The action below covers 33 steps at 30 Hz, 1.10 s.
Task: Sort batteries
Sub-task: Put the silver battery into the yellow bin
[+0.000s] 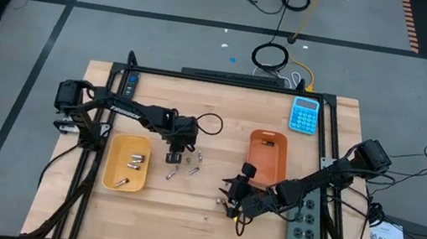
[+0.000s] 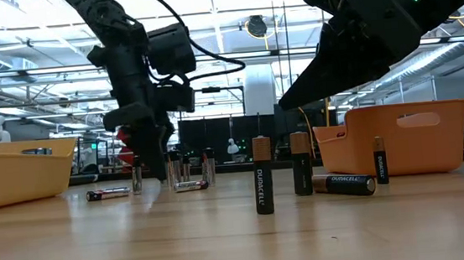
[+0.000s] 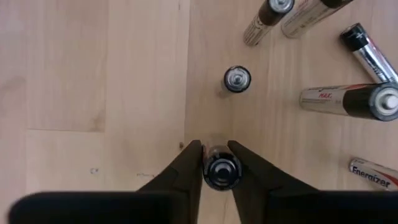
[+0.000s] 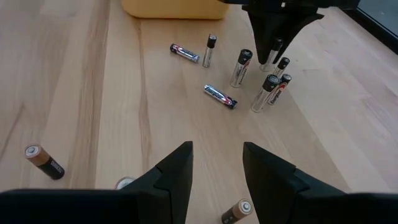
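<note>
A copper-topped battery (image 2: 262, 178) stands up on the wooden table (image 2: 225, 248), closest to the low camera. Just past it another one stands (image 2: 301, 164), and a black one lies flat (image 2: 344, 184) beside it. One more stands (image 2: 380, 161) right by the orange tray (image 2: 401, 136).

Farther back is a small bunch of thin batteries (image 2: 187, 169), some standing and some lying down. The left gripper (image 3: 213, 163) points straight down among them. Its two fingers hug a standing battery (image 3: 222, 172) on both sides, so it is grasping that one. Another thin battery (image 3: 237, 79) stands just ahead of it, and more lie off to the side (image 3: 348, 101).

To the left of those, at the table's left side, sits the yellow tray (image 1: 126, 162) with a few batteries inside (image 1: 136, 159).

The right gripper (image 4: 217, 163) hangs over the fat batteries near the middle of the table. Its fingers are apart and hold nothing.

I think the step now is to lift the thin battery and carry it to the yellow tray. To do it well, the arm should go straight up first. That way it does not knock over the ones standing close by. It should keep the squeeze steady so the smooth battery does not slip, then let go low over the tray so the battery does not bounce out.
</note>
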Available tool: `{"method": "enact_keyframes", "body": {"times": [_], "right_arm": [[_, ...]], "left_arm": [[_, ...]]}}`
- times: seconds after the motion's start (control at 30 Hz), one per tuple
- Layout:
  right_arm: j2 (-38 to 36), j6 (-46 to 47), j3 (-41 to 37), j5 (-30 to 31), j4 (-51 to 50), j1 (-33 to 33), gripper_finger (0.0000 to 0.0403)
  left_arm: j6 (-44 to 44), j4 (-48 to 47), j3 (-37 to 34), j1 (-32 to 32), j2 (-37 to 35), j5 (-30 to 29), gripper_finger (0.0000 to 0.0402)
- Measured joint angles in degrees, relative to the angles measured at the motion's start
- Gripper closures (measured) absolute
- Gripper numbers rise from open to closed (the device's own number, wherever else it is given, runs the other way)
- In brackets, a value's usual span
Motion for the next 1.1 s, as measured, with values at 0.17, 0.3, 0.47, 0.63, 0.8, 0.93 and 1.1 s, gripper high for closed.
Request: {"method": "enact_keyframes", "body": {"times": [0.17,0.3,0.47,0.63,0.8,0.93,1.1], "right_arm": [[0.0,0.0,0.0,0.0,0.0,0.0,0.0271],[0.0,0.0,0.0,0.0,0.0,0.0,0.0271],[0.0,0.0,0.0,0.1,0.0,0.0,0.0271],[0.0,0.0,0.0,0.4,-0.3,0.0,0.0271],[0.0,0.5,0.0,0.3,-0.4,0.0,0.0271],[0.0,0.7,0.0,0.2,-0.4,0.1,0.0271],[0.0,0.7,0.0,0.0,-0.3,0.1,0.0271]], "left_arm": [[0.0,0.2,-0.1,0.0,0.0,0.0,0.0351],[-0.1,0.1,-0.1,0.0,-0.1,0.0,0.0351],[-0.1,-5.8,1.4,0.0,-2.9,0.9,0.0351],[-4.1,-16.7,5.2,0.1,-8.8,7.0,0.0351],[-14.3,-28.9,6.5,-1.1,-13.7,23.3,0.0351],[-19.4,-39.2,4.7,-5.5,-15.8,22.7,0.0351],[-25.3,-42.0,-1.2,-10.0,-15.9,16.8,0.0351]]}}
